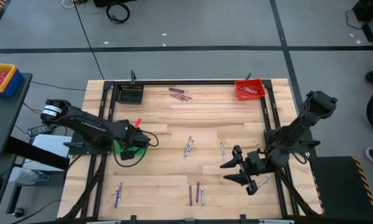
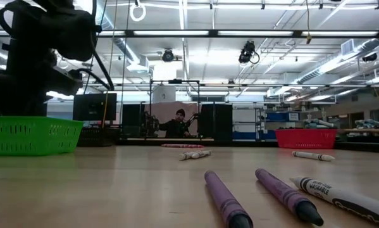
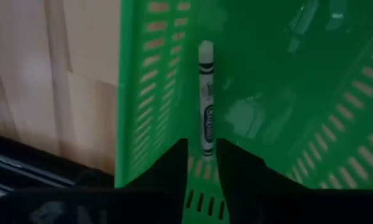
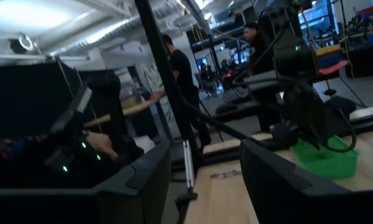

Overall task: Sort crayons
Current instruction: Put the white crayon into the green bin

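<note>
Here the left gripper (image 3: 202,163) has released 1 white crayon (image 3: 206,99) into the green bin (image 3: 142,93).

Three bins — green (image 1: 129,149), black (image 1: 129,94), red (image 1: 250,89) — and two arms.
</note>
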You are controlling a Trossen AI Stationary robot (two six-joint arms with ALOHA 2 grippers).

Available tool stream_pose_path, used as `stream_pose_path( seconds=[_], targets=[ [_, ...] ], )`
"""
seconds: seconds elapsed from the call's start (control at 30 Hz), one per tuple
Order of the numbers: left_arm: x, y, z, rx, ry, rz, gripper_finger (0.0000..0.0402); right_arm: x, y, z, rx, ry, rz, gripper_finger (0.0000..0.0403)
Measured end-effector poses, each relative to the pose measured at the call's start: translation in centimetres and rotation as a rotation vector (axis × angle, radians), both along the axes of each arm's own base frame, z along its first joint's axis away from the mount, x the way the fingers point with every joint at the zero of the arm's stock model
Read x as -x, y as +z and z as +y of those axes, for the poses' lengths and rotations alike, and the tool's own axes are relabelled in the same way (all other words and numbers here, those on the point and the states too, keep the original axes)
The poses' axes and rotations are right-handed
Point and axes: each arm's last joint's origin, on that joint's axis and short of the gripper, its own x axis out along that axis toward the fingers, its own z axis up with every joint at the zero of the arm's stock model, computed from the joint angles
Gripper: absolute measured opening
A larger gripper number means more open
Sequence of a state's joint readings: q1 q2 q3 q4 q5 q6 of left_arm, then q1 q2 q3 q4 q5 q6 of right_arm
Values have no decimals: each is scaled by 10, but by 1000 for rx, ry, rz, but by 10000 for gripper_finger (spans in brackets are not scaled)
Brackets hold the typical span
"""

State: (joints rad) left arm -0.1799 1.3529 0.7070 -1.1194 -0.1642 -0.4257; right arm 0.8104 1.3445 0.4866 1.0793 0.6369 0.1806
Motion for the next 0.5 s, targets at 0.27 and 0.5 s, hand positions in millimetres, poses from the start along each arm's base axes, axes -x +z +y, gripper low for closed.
stream_pose_path(
  seconds=[0.27,0.5],
  targets=[
    [-16,36,-9,171,124,-5,174,-24,-34,4,94,-173,180,189],
    [-37,108,-26,45,158,-280,182,-61,-12,0,76,-464,542,167]
  ],
)
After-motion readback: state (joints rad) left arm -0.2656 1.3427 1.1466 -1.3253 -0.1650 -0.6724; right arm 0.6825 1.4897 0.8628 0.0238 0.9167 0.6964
